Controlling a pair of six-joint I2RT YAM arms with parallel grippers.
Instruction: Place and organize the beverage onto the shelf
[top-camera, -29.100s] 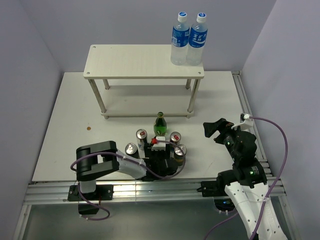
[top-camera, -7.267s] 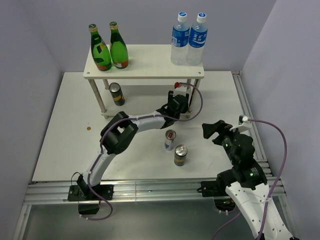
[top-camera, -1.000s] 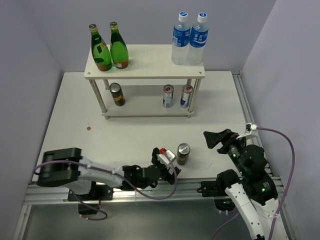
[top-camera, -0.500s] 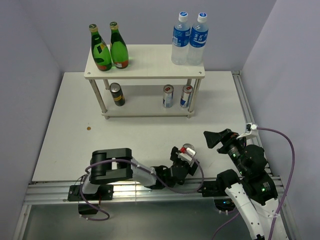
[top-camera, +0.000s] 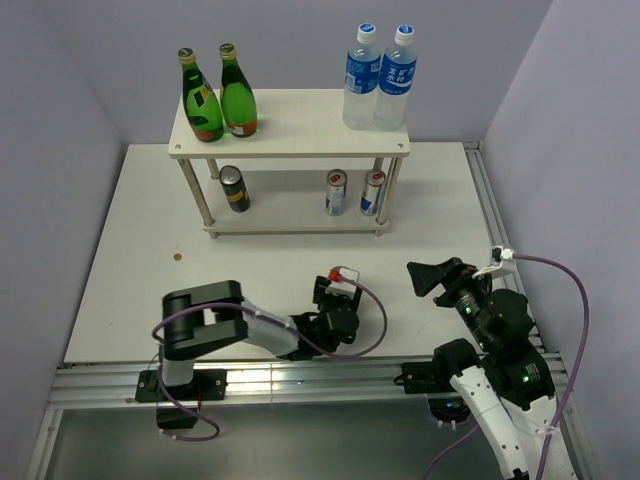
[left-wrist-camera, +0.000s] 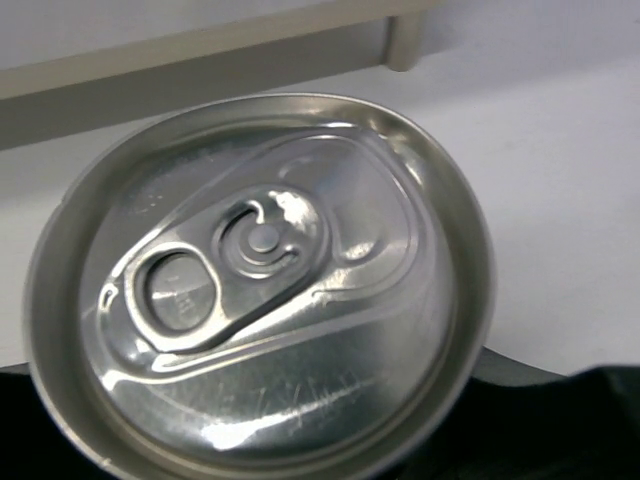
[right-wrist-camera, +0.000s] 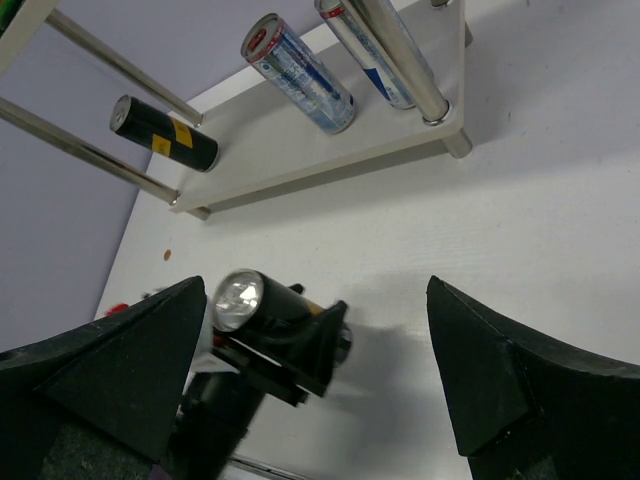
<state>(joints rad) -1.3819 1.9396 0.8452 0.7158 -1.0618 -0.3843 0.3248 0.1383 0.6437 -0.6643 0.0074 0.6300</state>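
On the shelf (top-camera: 290, 122) top board, two glass bottles (top-camera: 203, 108) stood at the left end and two water bottles (top-camera: 360, 85) at the right end. On the lower tier, one can (top-camera: 234, 188) stood left and two cans (top-camera: 336, 192) right. A fourth can (right-wrist-camera: 265, 300) was well nearer, toward the table (top-camera: 130, 260) near edge.

The left arm (top-camera: 215, 315) lies folded low, forearm reaching right, its hand (top-camera: 337, 305) clamped on a dark can (right-wrist-camera: 245, 297). The right hand (top-camera: 422, 274) hovers raised, fingers spread wide.
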